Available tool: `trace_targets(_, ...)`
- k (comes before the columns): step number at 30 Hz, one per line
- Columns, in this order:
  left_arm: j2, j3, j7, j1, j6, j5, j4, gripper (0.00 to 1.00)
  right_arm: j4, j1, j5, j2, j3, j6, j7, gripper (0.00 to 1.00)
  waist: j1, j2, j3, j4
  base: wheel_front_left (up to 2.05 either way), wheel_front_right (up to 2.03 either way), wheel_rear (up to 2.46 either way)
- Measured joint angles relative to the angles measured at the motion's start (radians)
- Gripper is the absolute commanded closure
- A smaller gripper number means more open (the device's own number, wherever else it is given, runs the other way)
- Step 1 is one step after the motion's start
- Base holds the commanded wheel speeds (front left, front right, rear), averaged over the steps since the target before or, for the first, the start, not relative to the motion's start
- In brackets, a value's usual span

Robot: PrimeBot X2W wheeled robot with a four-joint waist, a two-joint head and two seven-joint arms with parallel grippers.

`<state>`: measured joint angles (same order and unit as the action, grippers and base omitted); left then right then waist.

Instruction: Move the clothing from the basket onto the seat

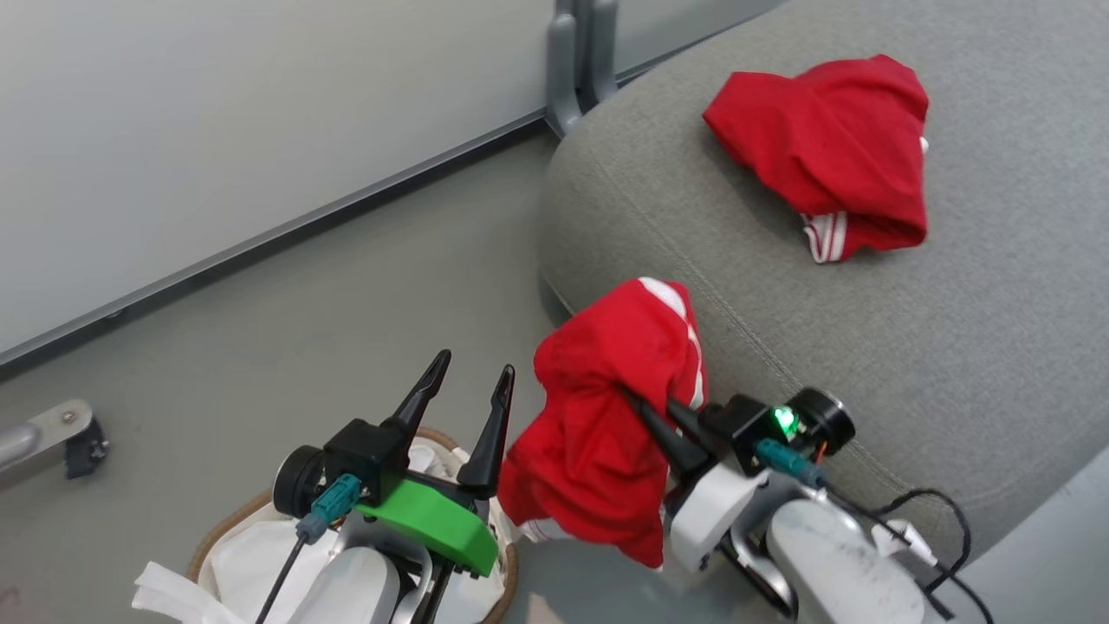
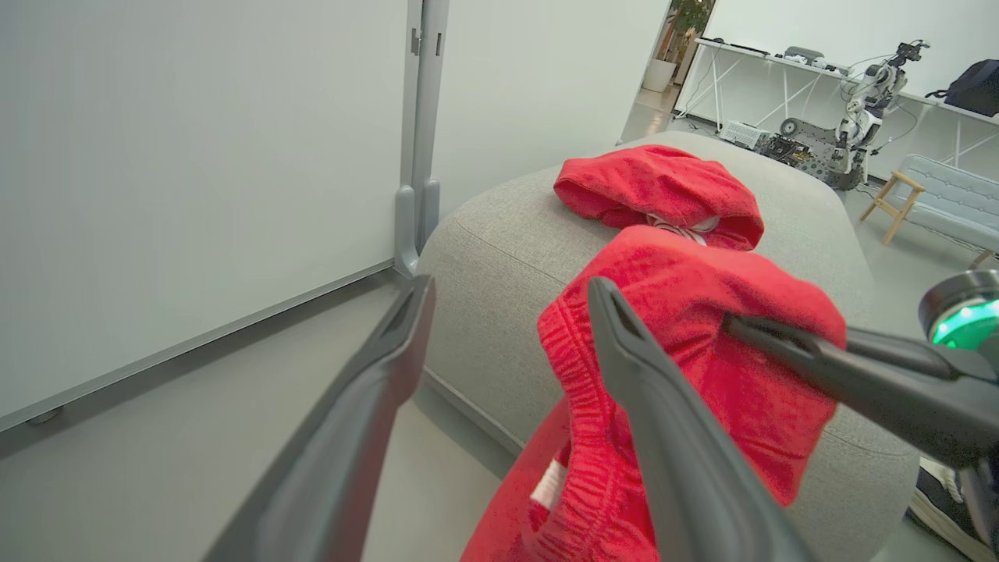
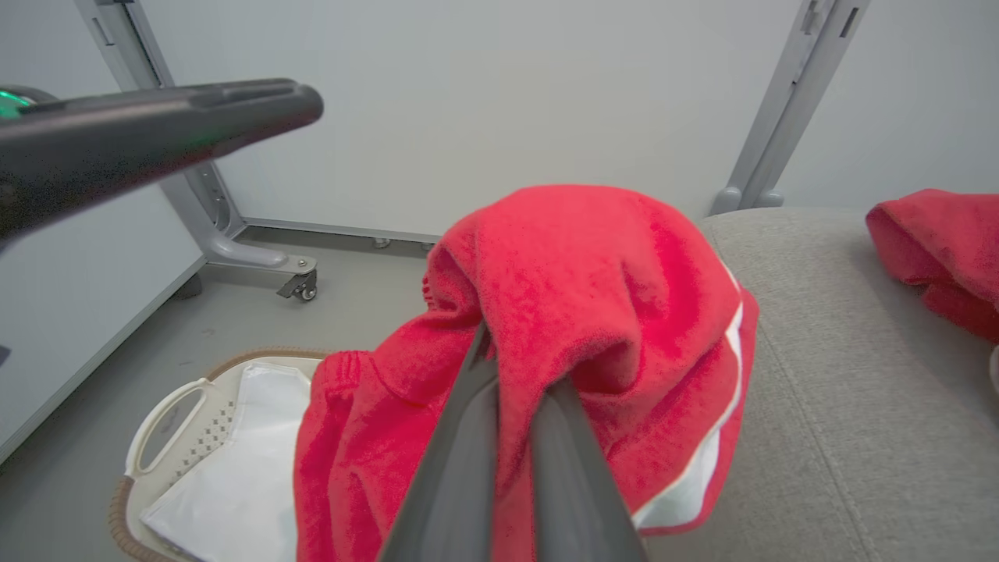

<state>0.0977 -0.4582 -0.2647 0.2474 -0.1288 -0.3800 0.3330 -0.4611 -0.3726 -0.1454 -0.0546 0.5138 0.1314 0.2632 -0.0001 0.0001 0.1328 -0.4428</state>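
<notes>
**One red garment on the seat, another held at its edge**

We begin with the seat [image 1: 910, 364], the big grey cushion with a stitched seam that takes up the right side of the head view. On its far part lies one piece of the clothing, a crumpled red garment [image 1: 823, 147] with a white striped band showing at its lower edge. It rests wholly on the fabric, well apart from both arms.

Next comes the basket [image 1: 227, 520], on the floor at the lower left, near the seat's front corner. We see its brown woven rim, and in the right wrist view a white handle and slotted wall. Inside it we make out the white fabric liner [image 3: 226, 468]. The left arm covers much of the opening in the head view.

A second red garment [image 1: 598, 433], with a white panel and thin white trim, hangs in the air between basket and seat. Its top overlaps the cushion's edge; we cannot tell whether it touches there.

The right gripper [image 1: 641, 403] has its jaws nearly together, pinching a fold of this hanging garment, whose cloth drapes over both fingers.

The left gripper [image 1: 475, 364] sits above the basket with its jaws wide apart and nothing between them. One fingertip is just beside the hanging garment.
</notes>
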Motion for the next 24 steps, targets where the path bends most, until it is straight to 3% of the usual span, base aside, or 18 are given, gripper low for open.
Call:
trace_targets(6,0.033,-0.026,0.0,0.024,0.0,0.007,0.002,0.0,0.063,-0.159,0.066,-0.084,-0.09,0.0,0.0,1.0,0.0,0.0,0.05,-0.068,0.0,0.0,0.0)
trace_targets(10,0.058,-0.04,0.0,0.034,0.0,0.007,0.005,0.0,0.091,-0.312,0.135,-0.19,-0.142,0.0,0.0,1.0,0.0,0.0,0.101,-0.083,0.0,0.0,0.0)
trace_targets(18,0.107,-0.064,0.0,0.087,0.0,0.01,-0.015,0.0,0.033,-0.578,0.217,-0.377,-0.305,0.0,0.0,1.0,0.0001,0.0,0.215,-0.066,0.0,0.0,0.0)
trace_targets(24,0.146,-0.089,0.0,0.132,0.0,0.01,-0.03,0.0,-0.033,-0.664,0.307,-0.422,-0.461,0.0,0.0,1.0,0.0,0.0,0.299,-0.036,0.0,0.0,0.0)
